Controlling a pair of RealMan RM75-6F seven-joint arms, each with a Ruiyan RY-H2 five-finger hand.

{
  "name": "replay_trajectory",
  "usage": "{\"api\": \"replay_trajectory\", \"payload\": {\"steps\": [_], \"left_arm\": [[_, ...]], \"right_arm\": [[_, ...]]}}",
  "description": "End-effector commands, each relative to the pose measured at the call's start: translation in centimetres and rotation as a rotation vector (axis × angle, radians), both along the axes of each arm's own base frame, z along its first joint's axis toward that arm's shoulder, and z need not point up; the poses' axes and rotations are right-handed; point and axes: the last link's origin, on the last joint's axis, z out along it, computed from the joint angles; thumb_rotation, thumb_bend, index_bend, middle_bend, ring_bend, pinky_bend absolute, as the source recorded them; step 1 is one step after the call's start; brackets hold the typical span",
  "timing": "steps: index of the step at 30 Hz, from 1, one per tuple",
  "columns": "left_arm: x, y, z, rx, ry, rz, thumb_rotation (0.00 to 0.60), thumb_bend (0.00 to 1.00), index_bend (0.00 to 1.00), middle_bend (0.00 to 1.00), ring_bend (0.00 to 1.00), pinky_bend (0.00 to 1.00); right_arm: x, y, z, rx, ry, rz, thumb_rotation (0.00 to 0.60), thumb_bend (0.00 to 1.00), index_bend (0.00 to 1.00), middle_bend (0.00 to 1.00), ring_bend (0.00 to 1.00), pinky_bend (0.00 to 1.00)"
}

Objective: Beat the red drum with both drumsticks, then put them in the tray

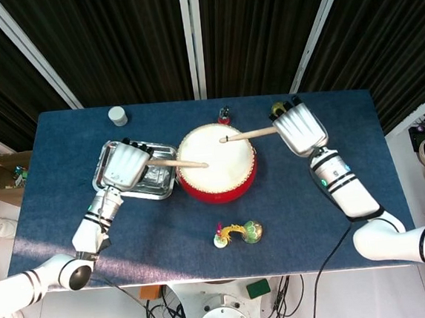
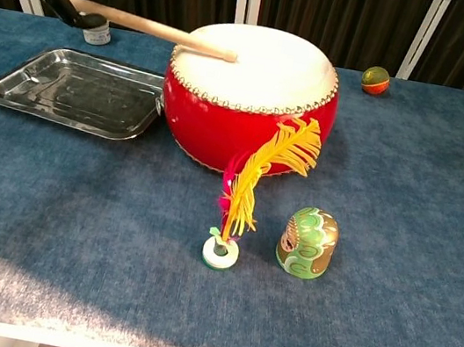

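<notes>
- Red drum (image 1: pixel 217 164): one, mid-table, white skin up.
- Two wooden drumsticks: left drumstick (image 1: pixel 178 163) has its tip on the skin; right drumstick (image 1: pixel 247 134) reaches over the drum's far side.
- Left hand (image 1: pixel 126 166) grasps its stick over the one metal tray (image 1: pixel 107 159), just left of the drum.
- Right hand (image 1: pixel 299 127) grasps the other, right of the drum.
- One feather shuttlecock (image 2: pixel 252 188) and one painted doll (image 2: pixel 307 242) stand in front of the drum.

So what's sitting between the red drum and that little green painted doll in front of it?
In the chest view, nothing stands between the red drum and the green doll; a feathered shuttlecock stands just left of the doll, its plume overlapping the drum's side.
</notes>
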Motion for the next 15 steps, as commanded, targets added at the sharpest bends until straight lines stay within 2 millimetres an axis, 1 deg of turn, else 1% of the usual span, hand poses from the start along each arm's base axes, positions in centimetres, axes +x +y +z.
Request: {"api": "replay_trajectory", "payload": {"steps": [1,4,7,9,12,15], "left_arm": [[0.2,0.3,-0.7,0.022,0.025,0.012,0.600,0.59,0.66,0.67,0.58,0.46],[0.3,-0.1,0.9,0.055,-0.033,0.018,0.600,0.59,0.66,0.67,0.58,0.46],[0.3,-0.8,3.0,0.098,-0.057,-0.001,0.600,0.59,0.66,0.67,0.58,0.46],[0.5,-1.1,3.7,0.108,-0.066,-0.009,0.600,0.59,0.66,0.67,0.58,0.46],[0.7,-1.4,4.0,0.106,-0.063,-0.021,0.600,0.59,0.66,0.67,0.58,0.46],[0.8,-1.3,3.2,0.085,-0.040,-0.021,0.600,0.59,0.66,0.67,0.57,0.46]], "right_arm": [[-0.2,0.2,-0.4,0.020,0.018,-0.003,0.600,0.77,0.80,0.69,0.38,0.37],[-0.8,-0.2,-2.1,0.056,0.083,-0.018,0.600,0.77,0.80,0.69,0.38,0.37],[-1.6,-0.7,-4.6,0.095,0.182,-0.030,0.600,0.77,0.80,0.69,0.38,0.37],[-2.1,-0.9,-5.8,0.111,0.238,-0.038,0.600,0.77,0.80,0.69,0.38,0.37],[-2.6,-1.3,-7.2,0.113,0.320,-0.041,0.600,0.78,0.80,0.69,0.38,0.37],[-2.0,-1.4,-7.0,0.090,0.299,-0.036,0.600,0.78,0.80,0.69,0.38,0.37]]}}
